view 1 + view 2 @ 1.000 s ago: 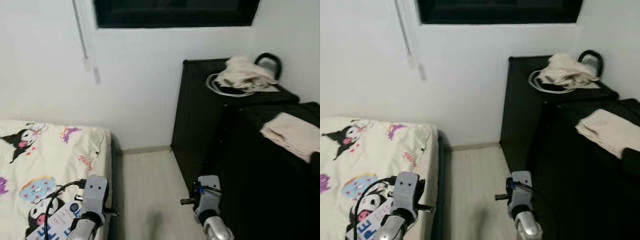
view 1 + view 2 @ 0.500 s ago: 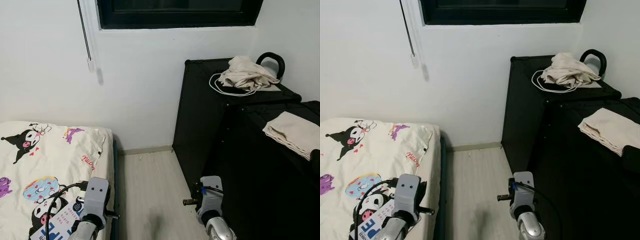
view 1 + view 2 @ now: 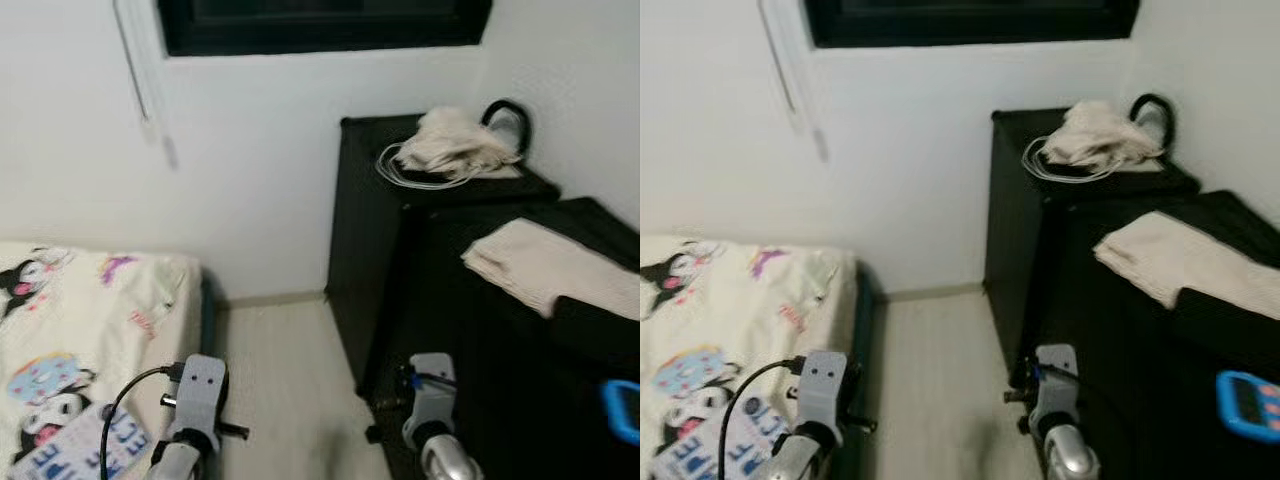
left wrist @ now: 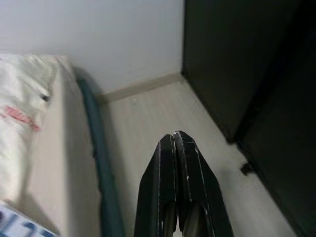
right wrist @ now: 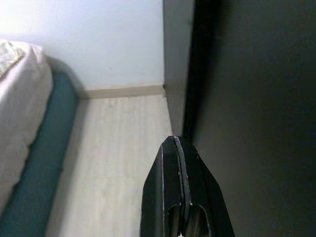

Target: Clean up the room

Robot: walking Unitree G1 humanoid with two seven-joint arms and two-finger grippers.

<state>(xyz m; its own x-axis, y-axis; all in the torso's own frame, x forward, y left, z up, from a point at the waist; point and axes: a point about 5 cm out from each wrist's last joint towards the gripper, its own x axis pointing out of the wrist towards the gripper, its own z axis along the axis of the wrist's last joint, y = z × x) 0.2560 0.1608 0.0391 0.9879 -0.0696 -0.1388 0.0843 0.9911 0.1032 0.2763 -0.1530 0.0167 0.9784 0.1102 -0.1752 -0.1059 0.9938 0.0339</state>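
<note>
Left gripper (image 4: 177,143): hanging low at 7 o'clock over the pale floor (image 3: 290,380) beside the bed (image 3: 90,330), its fingers (image 4: 163,187) pressing together and holding nothing. Right gripper (image 5: 177,145): hanging at 5 o'clock against the black cabinet (image 3: 440,300), its fingers (image 5: 165,187) likewise closing on nothing. A folded cream towel (image 3: 535,262) is lying on the lower cabinet top at 3 o'clock; crumpled cloth (image 3: 455,138) is sitting over a white cable (image 3: 400,170) at 1 o'clock. A blue device (image 3: 1250,402) is resting at 4 o'clock.

Blue gadget (image 3: 622,410) edge-cropped, blurry
</note>
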